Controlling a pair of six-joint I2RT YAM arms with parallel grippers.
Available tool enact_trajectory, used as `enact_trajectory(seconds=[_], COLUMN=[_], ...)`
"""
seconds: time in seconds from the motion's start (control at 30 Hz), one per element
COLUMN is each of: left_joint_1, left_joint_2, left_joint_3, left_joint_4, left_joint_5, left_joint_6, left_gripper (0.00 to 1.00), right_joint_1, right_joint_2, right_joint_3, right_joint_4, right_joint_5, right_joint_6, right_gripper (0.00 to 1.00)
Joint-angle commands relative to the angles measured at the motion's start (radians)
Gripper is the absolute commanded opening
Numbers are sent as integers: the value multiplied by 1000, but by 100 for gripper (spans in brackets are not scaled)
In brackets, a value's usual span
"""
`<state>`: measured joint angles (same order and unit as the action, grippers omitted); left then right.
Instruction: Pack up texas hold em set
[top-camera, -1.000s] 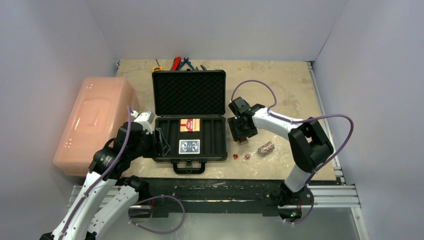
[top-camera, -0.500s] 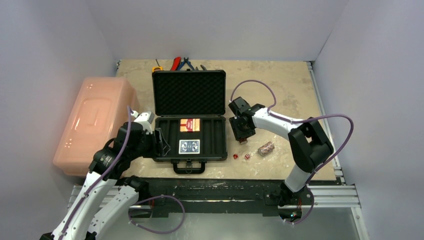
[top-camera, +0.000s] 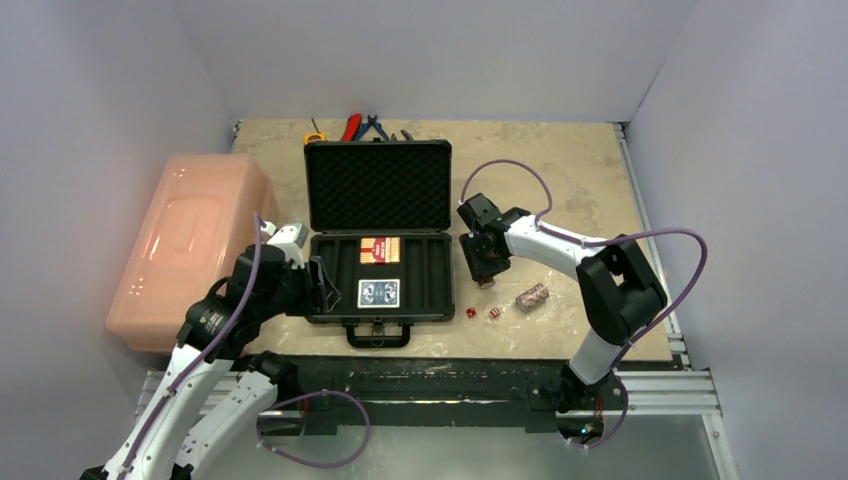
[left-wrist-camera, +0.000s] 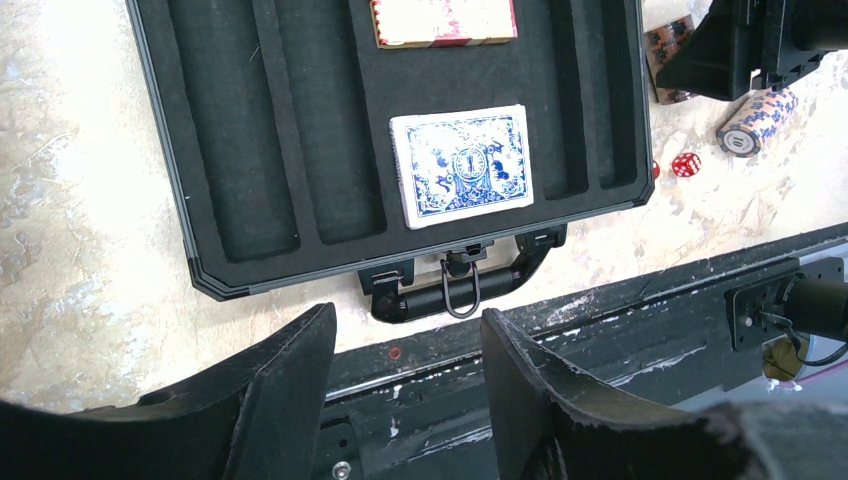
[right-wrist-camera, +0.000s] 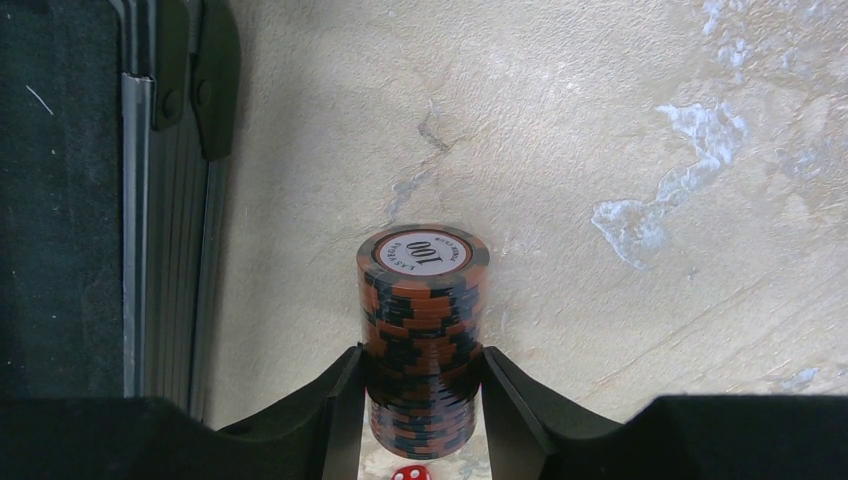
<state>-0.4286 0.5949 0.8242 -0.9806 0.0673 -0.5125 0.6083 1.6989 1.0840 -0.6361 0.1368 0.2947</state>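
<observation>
Rust-and-black chip roll (right-wrist-camera: 422, 330), striped edge, white face

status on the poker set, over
left gripper open, at the case. right gripper clamped on one chip roll beside the case. second roll and dice not packed. nothing blocking.

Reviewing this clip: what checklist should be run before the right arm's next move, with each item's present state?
1. Right end effector closed on chip roll: ok, gripped on both sides.
2. Roll clear of table: cannot tell.
3. Chip slots free: ok, empty.
4. Lid open: ok.
5. Left end effector out of the way: ok, open at the left edge of the case.
6. Everything packed: not ok; other chip roll and dice lie on the table.
</observation>
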Motion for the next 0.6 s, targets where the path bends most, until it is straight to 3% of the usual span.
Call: enact_trajectory(seconds=[0.0,0.57], left_joint_1=[-7,-7], left_joint_2=[-7,-3], left_joint_3=[-1,-3], left_joint_4=[43,43], left_joint_5=[8,8], left_joint_6=[17,18], left_gripper=[54,55], right_joint_1=[-3,-4], right_joint_2=[-30,-122], right_joint_3=[7,159], right_joint_4=[3,-99], right_joint_5=[2,39], right_joint_6=[1,42], right_gripper=[27,15])
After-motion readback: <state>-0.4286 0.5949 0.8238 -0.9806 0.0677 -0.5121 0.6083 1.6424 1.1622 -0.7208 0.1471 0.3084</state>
